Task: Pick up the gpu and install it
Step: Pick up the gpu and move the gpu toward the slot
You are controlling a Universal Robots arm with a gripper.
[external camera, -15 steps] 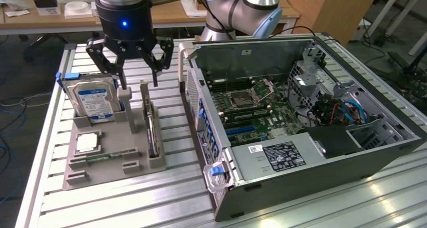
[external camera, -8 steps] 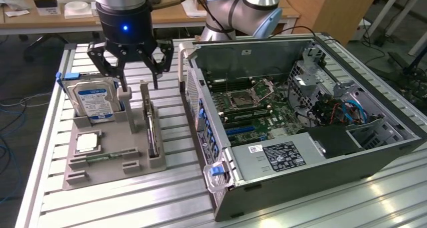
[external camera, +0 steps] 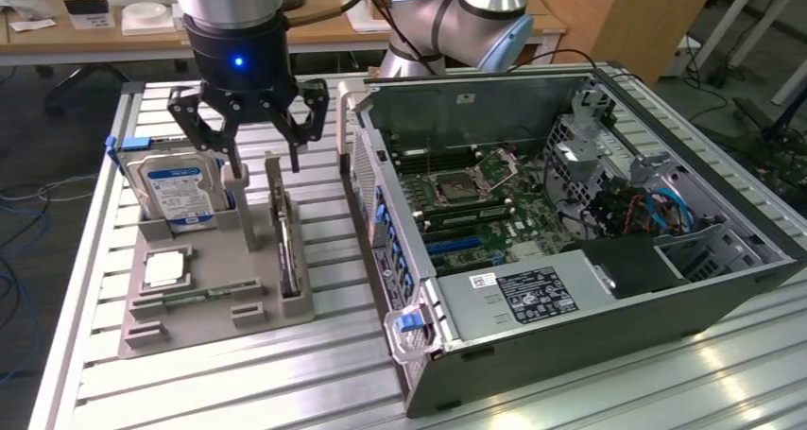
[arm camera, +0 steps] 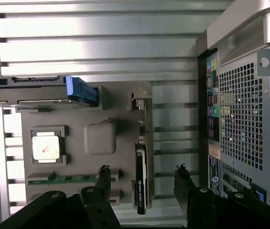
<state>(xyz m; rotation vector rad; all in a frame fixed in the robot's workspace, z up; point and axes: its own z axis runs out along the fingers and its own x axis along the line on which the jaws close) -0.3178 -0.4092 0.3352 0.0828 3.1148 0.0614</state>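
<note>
The fingers [external camera: 298, 137] [arm camera: 186, 188] are released and spread wide, with nothing grasped. They hang over the grey holder tray [external camera: 217, 246] [arm camera: 120, 107] on the slatted aluminium table [external camera: 340, 373] [arm camera: 101, 47].

The gpu [external camera: 289, 260] [arm camera: 141, 181] stands on edge in its slot in the tray, dark and blade-like. In the wrist view it lies in the gap between the two fingers, roughly midway and apart from both. In the exterior view the fingertips are above its top edge and do not touch it.

Outward of the finger farther from the computer case [external camera: 706, 288] [arm camera: 240, 119], the hard drive [external camera: 180, 192] [arm camera: 34, 90] with its blue-white label stands upright at the tray's end. Under that same finger's side of the tray lie a square processor [external camera: 164, 269] [arm camera: 45, 147] in its recess and a narrow green memory stick [external camera: 196, 298] [arm camera: 72, 179], which the fingertip overlaps in the wrist view.

Beyond the other finger stands the open case, just beside the tray. Its motherboard [external camera: 492, 213] is exposed, and the power supply [external camera: 530, 293] sits at its near end.
</note>
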